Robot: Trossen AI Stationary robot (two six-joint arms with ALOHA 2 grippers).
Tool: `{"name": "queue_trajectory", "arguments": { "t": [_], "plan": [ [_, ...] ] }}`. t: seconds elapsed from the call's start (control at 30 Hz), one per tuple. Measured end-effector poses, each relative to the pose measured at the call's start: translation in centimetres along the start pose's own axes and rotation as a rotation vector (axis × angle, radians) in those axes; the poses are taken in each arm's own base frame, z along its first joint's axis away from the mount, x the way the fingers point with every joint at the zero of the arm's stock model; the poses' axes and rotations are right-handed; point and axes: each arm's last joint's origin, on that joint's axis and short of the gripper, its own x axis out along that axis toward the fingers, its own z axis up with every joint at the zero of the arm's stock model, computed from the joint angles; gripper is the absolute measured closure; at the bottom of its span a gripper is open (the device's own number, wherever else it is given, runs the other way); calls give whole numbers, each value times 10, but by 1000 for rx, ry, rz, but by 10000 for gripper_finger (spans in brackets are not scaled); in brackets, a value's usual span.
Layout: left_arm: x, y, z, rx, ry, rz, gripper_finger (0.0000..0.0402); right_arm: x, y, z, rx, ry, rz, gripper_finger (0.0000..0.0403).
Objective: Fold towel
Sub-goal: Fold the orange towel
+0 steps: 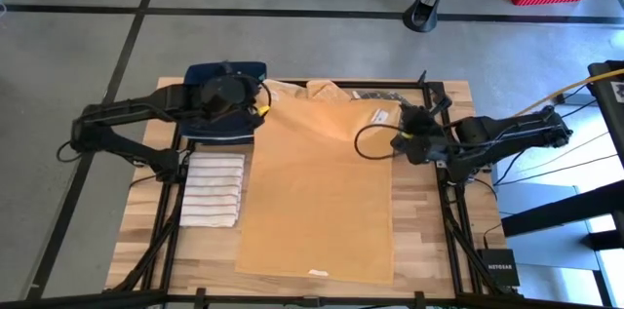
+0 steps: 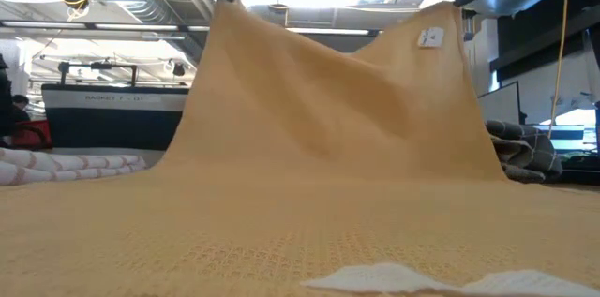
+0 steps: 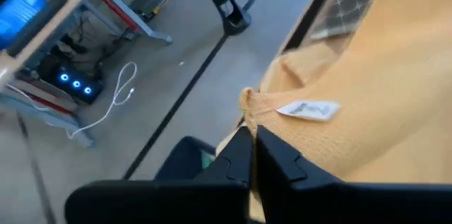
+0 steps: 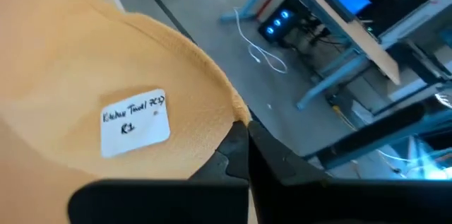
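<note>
The orange-tan towel (image 1: 317,192) covers the table's middle. Its near part lies flat, and its far edge is raised like a tent (image 2: 328,91) between my two grippers. My left gripper (image 1: 261,106) is shut on the far-left corner, and my right gripper (image 1: 406,139) is shut on the far-right corner. A white handwritten label (image 4: 134,123) sits on the cloth beside the right gripper. A small sewn tag (image 3: 308,110) shows close to the left gripper. My left gripper (image 3: 252,139) pinches the towel's far-left corner (image 3: 246,105) between its two fingers, and a small tip of cloth sticks out past them. The corner is lifted clear and the cloth slopes down from it to the table. How many layers it has, I cannot tell. My right gripper (image 4: 247,136) pinches the towel's far-right corner at its hemmed edge (image 4: 239,114), between the two fingers, near the white label. That corner (image 2: 457,5) is held off the table. The cloth sags between the two held corners and runs down to the flat part.
A folded white striped towel (image 1: 213,189) lies left of the orange one. A dark blue basket (image 1: 224,119) stands at the far left under the left arm. Grey cloth (image 1: 375,95) lies at the far edge. Bare wood (image 1: 424,241) shows along the table's right side.
</note>
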Motion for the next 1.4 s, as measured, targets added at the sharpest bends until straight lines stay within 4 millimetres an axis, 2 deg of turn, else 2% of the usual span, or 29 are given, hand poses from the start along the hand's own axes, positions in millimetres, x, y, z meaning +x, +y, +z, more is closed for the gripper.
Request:
{"name": "queue_trajectory", "arguments": {
  "t": [0.17, 0.3, 0.43, 0.53, 0.73, 0.9, 1.1, 1.4],
  "plan": [
    [12, 7, -12, 99, 75, 81, 400, 10, -10, -1, -39, 73, 33, 402],
    [17, 10, -17, 139, 104, 114, 400, 13, -26, -1, 26, 79, 18, 402],
    [18, 12, -13, 128, 72, 128, 400, 9, -43, 2, 109, 34, 53, 402],
    [12, 13, -9, 117, 25, 129, 400, 3, -51, 2, 162, -6, 88, 403],
    [-17, 6, -5, 177, -85, 94, 400, -4, -58, -2, 218, -29, 208, 403],
    [-39, -4, -8, 274, -141, 22, 400, -8, -56, -2, 216, -31, 363, 403],
    [-54, -19, -17, 307, -135, -68, 400, -19, -46, -1, 168, -67, 528, 403],
    [-83, -45, -25, 295, -190, -222, 400, -46, -13, -2, 94, -94, 694, 403]
  ]
}}
